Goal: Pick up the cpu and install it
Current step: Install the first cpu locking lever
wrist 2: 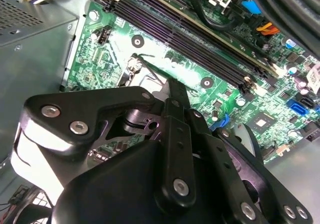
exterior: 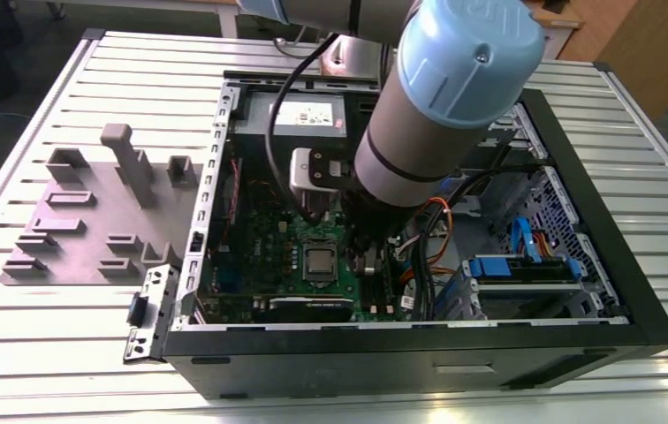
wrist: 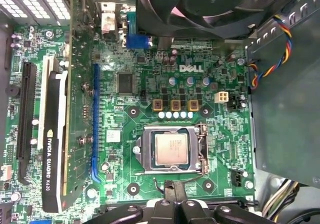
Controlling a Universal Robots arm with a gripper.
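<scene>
Gripper [wrist: 172,204] (jaws shut, empty) just above the socketed cpu [wrist: 171,149].

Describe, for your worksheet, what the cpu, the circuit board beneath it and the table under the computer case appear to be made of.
The cpu: apparently metal-topped, pale matte silver-grey with a soft sheen, seated in its socket.
The circuit board: likely glossy green laminate, dotted with small soldered parts and fine traces.
The table: probably aluminium, given its pale brushed look and parallel slotted ribs.

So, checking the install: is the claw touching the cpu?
Apart. In the first wrist view the cpu lies in its socket, with bare green board between it and the claw.
</scene>
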